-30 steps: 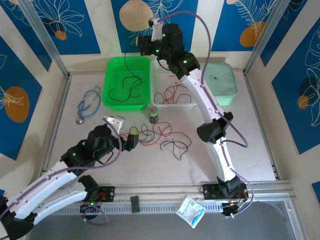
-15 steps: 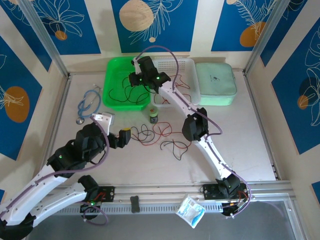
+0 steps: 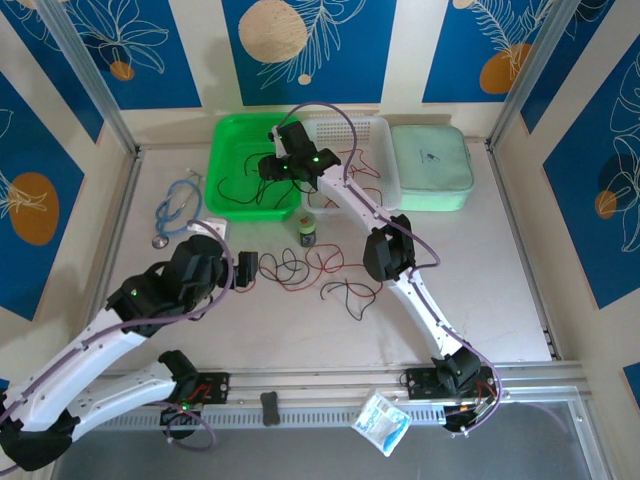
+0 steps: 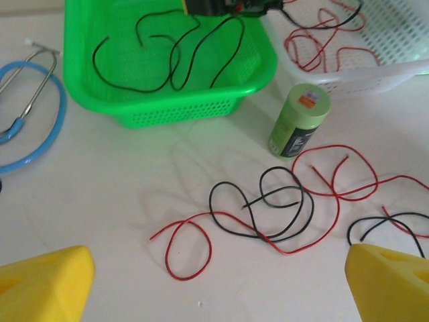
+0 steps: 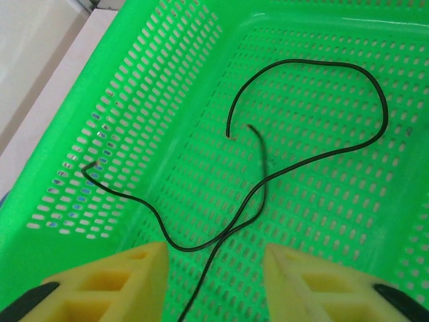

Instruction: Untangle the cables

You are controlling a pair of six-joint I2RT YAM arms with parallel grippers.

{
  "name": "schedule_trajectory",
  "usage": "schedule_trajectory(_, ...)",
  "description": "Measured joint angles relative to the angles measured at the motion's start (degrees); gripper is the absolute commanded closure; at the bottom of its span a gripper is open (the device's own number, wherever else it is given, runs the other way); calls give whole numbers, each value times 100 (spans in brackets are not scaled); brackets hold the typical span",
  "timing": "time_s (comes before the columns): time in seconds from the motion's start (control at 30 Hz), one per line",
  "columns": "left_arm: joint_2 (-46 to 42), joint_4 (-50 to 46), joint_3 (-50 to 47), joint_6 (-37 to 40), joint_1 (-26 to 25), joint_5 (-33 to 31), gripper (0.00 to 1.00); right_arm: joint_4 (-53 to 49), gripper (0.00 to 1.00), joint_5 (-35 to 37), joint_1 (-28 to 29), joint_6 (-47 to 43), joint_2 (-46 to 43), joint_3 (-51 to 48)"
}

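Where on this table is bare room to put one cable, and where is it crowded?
Free: the table right of the right arm, nearer than the mint box; the strip between the loose cables and the front rail. Crowded: around the bottle, between green basket and cables.

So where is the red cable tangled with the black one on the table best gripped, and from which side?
Grip the red cable at the loop by its free end, leftmost in the left wrist view, clear of the black cable crossing it further right. Come straight down, jaws across the wire: it lies flat on the table, so a sideways approach would probably push it.
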Motion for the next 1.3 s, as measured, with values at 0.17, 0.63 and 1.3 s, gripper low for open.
schedule_trajectory(0.17, 245, -295, 83, -260, 243, 2, 11, -138, 55, -20, 0, -2, -2, 0)
schedule_trajectory(0.63, 737, -205, 92, -361, 787, 1246, 29, -671, 56, 140, 70, -2, -1502, -960)
schedule_trajectory(1.3, 4680, 568, 1300, -752, -372, 2879, 43, 522, 56, 1169, -553, 713, -6662, -7440)
